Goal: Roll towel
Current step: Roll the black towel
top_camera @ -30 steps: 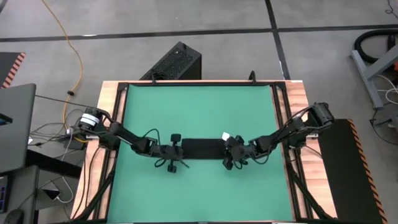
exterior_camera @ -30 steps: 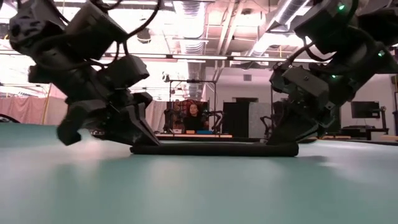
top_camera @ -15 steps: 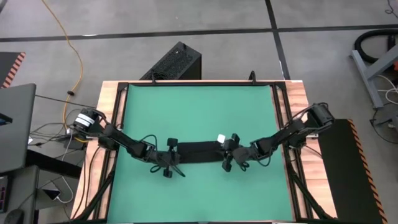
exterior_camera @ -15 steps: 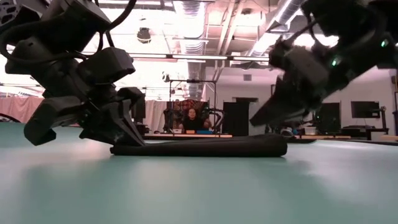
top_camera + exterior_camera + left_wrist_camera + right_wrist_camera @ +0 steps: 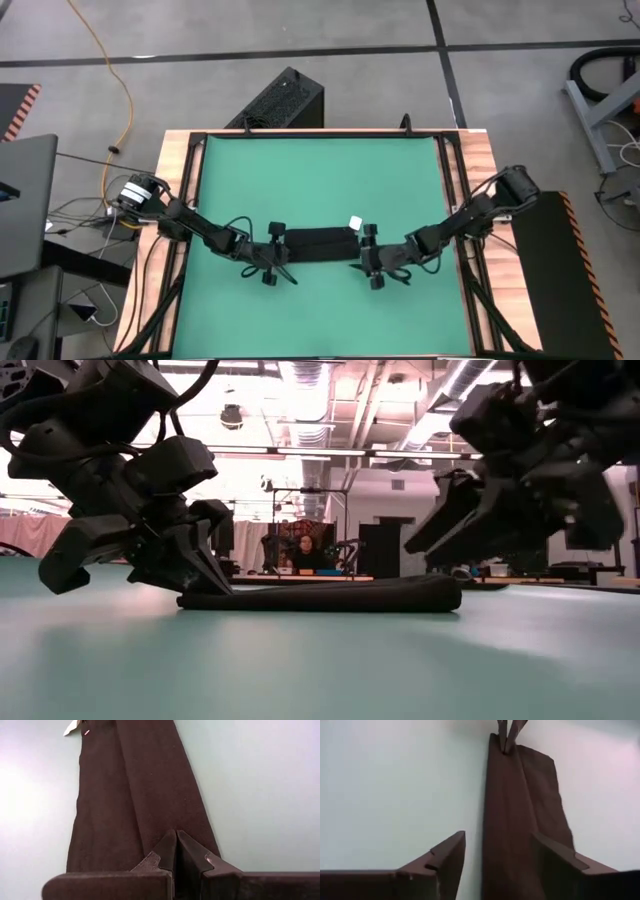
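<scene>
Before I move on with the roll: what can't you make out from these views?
- Towel left end: high view, left gripper covers it.
- White tag: low view, not visible at all.
- Right gripper: whether its open fingers touch the cloth, right wrist view doesn't show their height.

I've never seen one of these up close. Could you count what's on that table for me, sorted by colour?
Black: 3, the towel, the left gripper and the right gripper.
Green: 1, the mat.
White: 1, the tag on the towel.
Total: 5
</scene>
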Motion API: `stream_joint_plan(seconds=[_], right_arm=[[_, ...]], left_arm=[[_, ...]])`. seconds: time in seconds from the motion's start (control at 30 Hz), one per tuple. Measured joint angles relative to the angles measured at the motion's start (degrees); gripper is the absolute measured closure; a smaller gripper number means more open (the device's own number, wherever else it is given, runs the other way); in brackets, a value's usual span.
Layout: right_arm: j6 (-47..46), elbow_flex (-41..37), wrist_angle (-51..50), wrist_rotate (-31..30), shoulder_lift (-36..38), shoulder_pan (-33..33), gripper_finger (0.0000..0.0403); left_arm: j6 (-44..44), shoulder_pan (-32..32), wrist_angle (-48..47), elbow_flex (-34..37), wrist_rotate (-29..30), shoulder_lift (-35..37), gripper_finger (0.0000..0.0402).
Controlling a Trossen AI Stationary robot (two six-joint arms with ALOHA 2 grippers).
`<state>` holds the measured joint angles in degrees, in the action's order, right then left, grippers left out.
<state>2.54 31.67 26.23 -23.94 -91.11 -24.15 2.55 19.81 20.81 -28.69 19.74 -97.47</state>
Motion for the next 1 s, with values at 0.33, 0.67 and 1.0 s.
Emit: stream_joint_plan(seconds=[0.33, 0.67, 1.0], right_arm=[[2.5, 0.4, -0.6, 0.5, -5.8, 1.9, 0.0153], [-9.1, 0.7, -0.9, -1.3, -13.5, 4.0, 0.0173], [-16.2, 0.9, -3.4, -4.9, -13.7, 3.8, 0.0342]], left_arm=[[0.0, -0.6, -0.1, 0.0, -0.3, 0.0, 0.0401], [0.0, -0.7, -0.3, 0.0, -1.0, 0.1, 0.0401], [1.6, -0.1, 0.8, 0.1, -1.2, 1.9, 0.0401]])
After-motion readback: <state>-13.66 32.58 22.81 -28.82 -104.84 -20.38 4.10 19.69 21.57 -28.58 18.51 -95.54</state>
